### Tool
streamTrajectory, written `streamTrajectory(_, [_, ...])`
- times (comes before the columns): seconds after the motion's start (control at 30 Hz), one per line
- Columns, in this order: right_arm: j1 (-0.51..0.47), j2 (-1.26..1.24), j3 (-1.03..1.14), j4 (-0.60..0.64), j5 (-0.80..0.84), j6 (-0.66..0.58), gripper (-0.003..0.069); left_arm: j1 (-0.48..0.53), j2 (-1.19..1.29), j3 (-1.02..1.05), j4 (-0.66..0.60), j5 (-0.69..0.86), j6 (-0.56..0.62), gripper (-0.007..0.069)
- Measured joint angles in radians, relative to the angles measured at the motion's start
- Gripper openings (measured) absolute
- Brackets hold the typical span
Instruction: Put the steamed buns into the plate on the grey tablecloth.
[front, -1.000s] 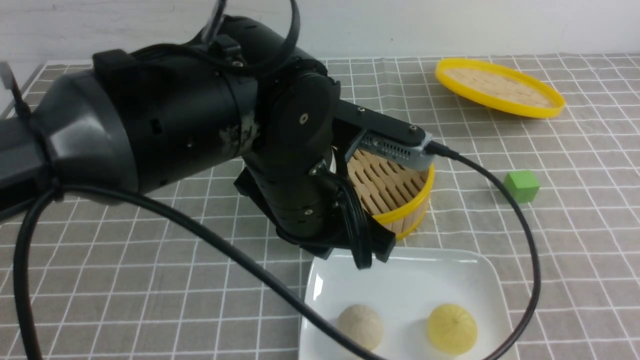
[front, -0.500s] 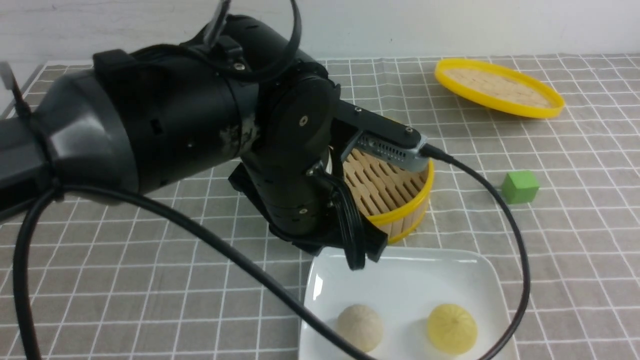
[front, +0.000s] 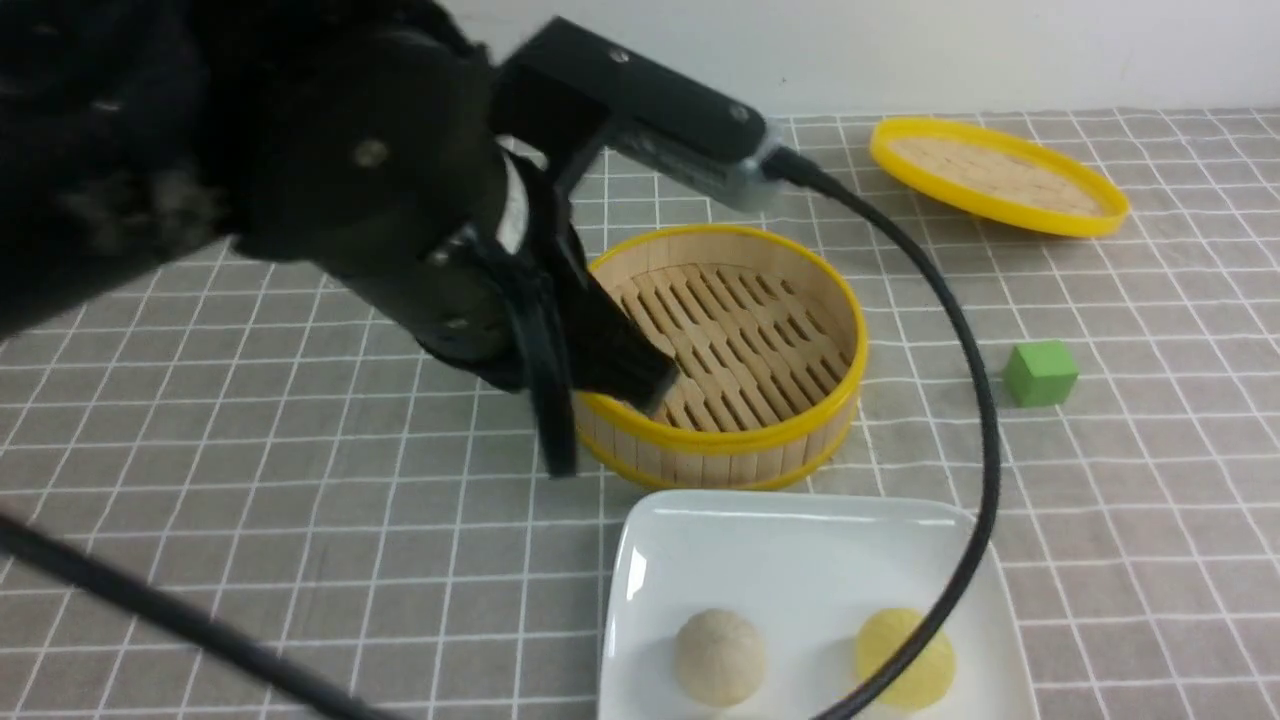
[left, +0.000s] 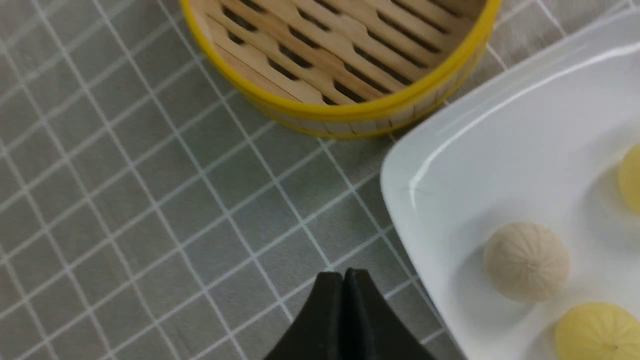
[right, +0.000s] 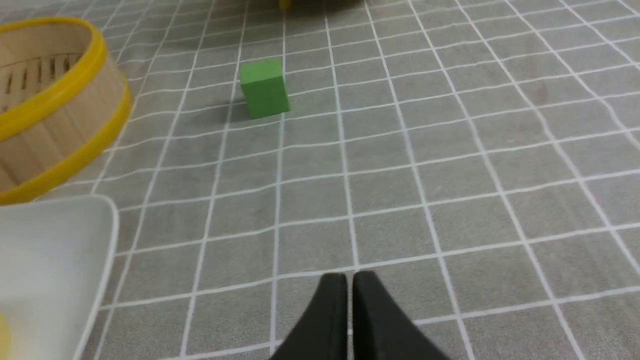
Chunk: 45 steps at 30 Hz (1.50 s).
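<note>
The white square plate (front: 800, 540) lies on the grey tablecloth (front: 300, 500) at the front. A beige bun (front: 718, 655) and a yellow bun (front: 900, 655), partly behind a black cable, rest in it. My left arm (front: 400, 200) hangs high over the steamer's left side. In the left wrist view my left gripper (left: 343, 274) is shut and empty above the cloth, beside the plate (left: 450, 165) with the beige bun (left: 525, 261), a yellow bun (left: 597, 330) and a yellow shape cut by the frame edge (left: 632, 177). My right gripper (right: 349, 276) is shut and empty over the cloth.
An empty bamboo steamer basket (front: 720, 350) stands just behind the plate. Its flat yellow-rimmed lid (front: 1000, 175) lies at the back right. A green cube (front: 1040, 372) sits right of the steamer, also in the right wrist view (right: 264, 87). The black cable (front: 980, 400) loops over the plate.
My left arm has risen and drawn back to the left, off the plate's far edge, uncovering the steamer. Its cable now crosses the yellow bun. The buns have not moved.
</note>
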<state>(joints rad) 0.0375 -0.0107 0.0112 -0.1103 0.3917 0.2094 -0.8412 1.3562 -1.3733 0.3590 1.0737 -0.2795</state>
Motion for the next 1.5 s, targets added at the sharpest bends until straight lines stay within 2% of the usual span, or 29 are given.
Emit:
streamTrajectory(0.27, [-0.005, 0.000, 0.001, -0.007, -0.002, 0.000, 0.0046, 0.000, -0.229, 0.038, 0.060, 0.157, -0.012, 0.0015])
streamTrajectory(0.43, [-0.005, 0.000, 0.001, -0.007, -0.002, 0.000, 0.0052, 0.000, -0.417, 0.244, 0.061, 0.127, -0.134, 0.0015])
streamTrajectory(0.57, [-0.005, 0.000, 0.001, -0.007, -0.002, 0.000, 0.0055, 0.000, -0.588, 0.501, 0.053, -0.092, -0.287, 0.0017])
streamTrajectory(0.6, [-0.005, 0.000, 0.001, -0.007, -0.002, 0.000, 0.0057, 0.000, -0.606, 0.528, 0.053, -0.108, -0.305, 0.0017])
streamTrajectory(0.77, [-0.005, 0.000, 0.001, -0.007, -0.002, 0.000, 0.0065, 0.000, -0.789, 0.829, 0.057, -0.601, -0.570, 0.0020])
streamTrajectory(0.8, [-0.005, 0.000, 0.001, -0.007, -0.002, 0.000, 0.0067, 0.000, -0.793, 0.835, 0.057, -0.614, -0.577, 0.0020])
streamTrajectory(0.87, [-0.005, 0.000, 0.001, -0.007, -0.002, 0.000, 0.0071, 0.000, -0.824, 0.903, 0.062, -0.750, -0.646, 0.0021])
streamTrajectory(0.93, [-0.005, 0.000, 0.001, -0.007, -0.002, 0.000, 0.0074, 0.000, -0.828, 0.927, 0.064, -0.791, -0.664, 0.0023])
streamTrajectory(1.03, [-0.005, 0.000, 0.001, -0.007, -0.002, 0.000, 0.0078, 0.000, -0.828, 0.959, 0.065, -0.796, -0.678, 0.0028])
streamTrajectory(1.4, [-0.005, 0.000, 0.001, -0.007, -0.002, 0.000, 0.0095, 0.000, -0.828, 0.965, 0.110, -0.651, -0.681, 0.0037])
streamTrajectory(1.5, [-0.005, 0.000, 0.001, -0.007, -0.002, 0.000, 0.0099, 0.039, -0.844, 0.968, 0.102, -0.616, -0.670, 0.0040])
